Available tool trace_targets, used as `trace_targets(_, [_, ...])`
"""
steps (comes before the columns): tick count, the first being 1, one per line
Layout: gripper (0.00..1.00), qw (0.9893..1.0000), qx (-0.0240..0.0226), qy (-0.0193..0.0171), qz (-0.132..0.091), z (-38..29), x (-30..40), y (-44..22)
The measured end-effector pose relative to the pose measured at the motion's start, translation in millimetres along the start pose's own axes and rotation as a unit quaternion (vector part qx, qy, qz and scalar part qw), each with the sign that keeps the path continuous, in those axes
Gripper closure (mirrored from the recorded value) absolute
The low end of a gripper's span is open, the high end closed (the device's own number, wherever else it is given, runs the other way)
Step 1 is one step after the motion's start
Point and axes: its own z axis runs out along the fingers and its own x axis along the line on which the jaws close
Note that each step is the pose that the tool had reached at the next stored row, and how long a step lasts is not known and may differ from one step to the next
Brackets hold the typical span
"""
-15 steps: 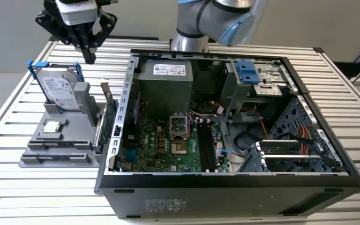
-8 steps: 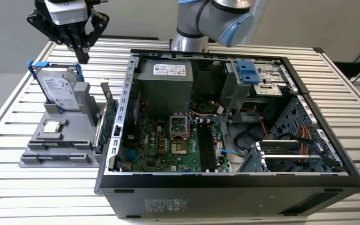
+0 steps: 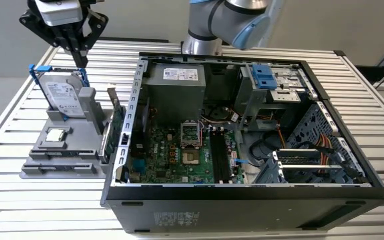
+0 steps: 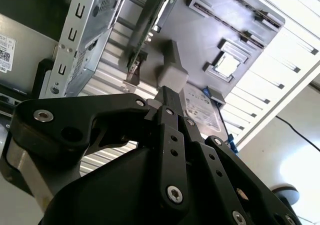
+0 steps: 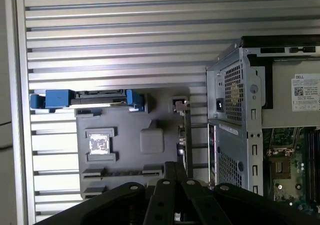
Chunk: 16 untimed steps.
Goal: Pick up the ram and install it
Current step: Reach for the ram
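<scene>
Ram, exterior view: a thin dark strip [image 3: 68,155] on edge in a long slot of the grey holder [image 3: 35,172], between the processor chip [image 3: 57,134] and the holder's near end. Its chips cannot be made out.
Gripper, exterior view: the gripper [image 3: 82,59] hangs above the hard drive [image 3: 64,95] in its blue frame, apart from the ram. Its fingers are drawn together into one tip and hold nothing.
Surroundings, exterior view: the open computer case [image 3: 245,194] lies beside the holder, toward the exterior view's right, with the motherboard [image 3: 172,155] exposed. A green card [image 3: 115,130] stands between holder and case. Everything rests on a slatted table [image 3: 45,210].
Ram, second wrist view: a long, narrow dark line [image 4: 220,17] in its slot, beyond the processor chip [image 4: 227,65].
Gripper, second wrist view: the gripper [image 4: 167,92] is seen from behind, its fingers meeting with no gap and nothing between them.
Ram, first wrist view: seen from above, a dark sliver [image 5: 122,172] lies between grey clips, across the holder [image 5: 130,115] from the hard drive [image 5: 95,99].
Gripper, first wrist view: the closed tips of the gripper [image 5: 175,169] are beside the green card's edge [image 5: 186,135].
Added by first wrist view: the case's perforated rear corner [image 5: 235,90].
</scene>
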Motion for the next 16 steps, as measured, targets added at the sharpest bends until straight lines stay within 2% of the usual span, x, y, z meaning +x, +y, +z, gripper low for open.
trace_targets(16, [1.0, 1.0, 0.0, 0.0, 0.0, -0.3, 23.1, -1.4])
